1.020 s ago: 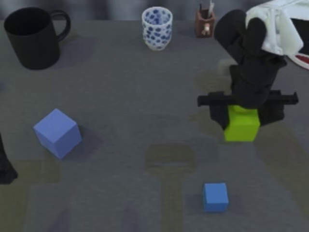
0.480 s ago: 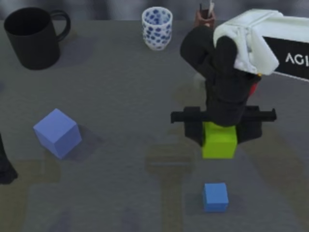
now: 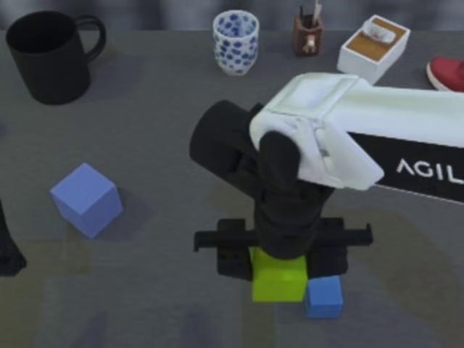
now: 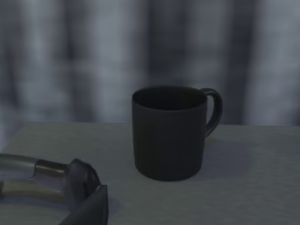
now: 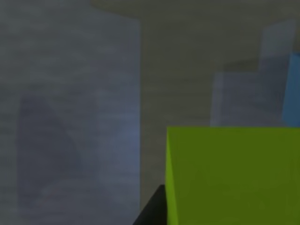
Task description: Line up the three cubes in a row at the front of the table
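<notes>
Since the earlier frames the right gripper (image 3: 279, 250) has been travelling from the right rear toward the front centre of the table (image 3: 167, 130), its fingers clamping the lime-green cube (image 3: 278, 277), which is now sitting just beside the small bright blue cube (image 3: 323, 296) (whether they touch cannot be told). Along the rear, a black mug (image 3: 49, 56) is standing at the left, its interior too dark to read; a blue-patterned cup (image 3: 236, 41) is standing mid-rear; a small brown holder (image 3: 308, 33) is carrying thin sticks; a white box with a brown top (image 3: 373, 48) is lying beside a red item (image 3: 444, 72). The pale periwinkle-blue cube (image 3: 85, 199) is resting well apart at the left. The left gripper (image 3: 9, 250) is idling at the left edge, finger state undeterminable.
</notes>
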Robot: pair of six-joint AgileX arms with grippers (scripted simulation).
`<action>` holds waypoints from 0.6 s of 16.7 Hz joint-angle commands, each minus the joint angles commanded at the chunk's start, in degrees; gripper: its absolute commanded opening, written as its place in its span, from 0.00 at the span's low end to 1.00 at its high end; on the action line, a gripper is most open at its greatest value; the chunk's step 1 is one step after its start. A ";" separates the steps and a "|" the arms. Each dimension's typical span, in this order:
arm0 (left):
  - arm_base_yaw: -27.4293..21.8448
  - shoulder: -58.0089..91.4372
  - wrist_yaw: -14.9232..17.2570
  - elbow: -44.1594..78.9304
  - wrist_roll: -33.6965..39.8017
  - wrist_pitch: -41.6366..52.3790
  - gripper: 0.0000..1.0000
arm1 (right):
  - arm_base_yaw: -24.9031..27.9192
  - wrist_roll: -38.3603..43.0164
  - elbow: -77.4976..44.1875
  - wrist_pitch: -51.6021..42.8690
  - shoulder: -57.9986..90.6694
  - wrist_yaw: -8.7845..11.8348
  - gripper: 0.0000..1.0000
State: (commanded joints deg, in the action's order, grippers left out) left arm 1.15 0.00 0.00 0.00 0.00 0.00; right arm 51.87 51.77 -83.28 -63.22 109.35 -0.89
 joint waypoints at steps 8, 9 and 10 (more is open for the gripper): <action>0.00 0.00 0.00 0.00 0.00 0.00 1.00 | -0.45 0.33 4.31 6.93 2.46 0.03 0.00; 0.00 0.00 0.00 0.00 0.00 0.00 1.00 | -0.33 0.29 5.80 9.57 3.23 0.01 0.00; 0.00 0.00 0.00 0.00 0.00 0.00 1.00 | -0.20 0.23 7.21 11.72 3.95 -0.01 0.00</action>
State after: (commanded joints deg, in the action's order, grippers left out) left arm 1.15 0.00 0.00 0.00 0.00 0.00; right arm 51.67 51.99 -76.07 -51.50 113.30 -0.90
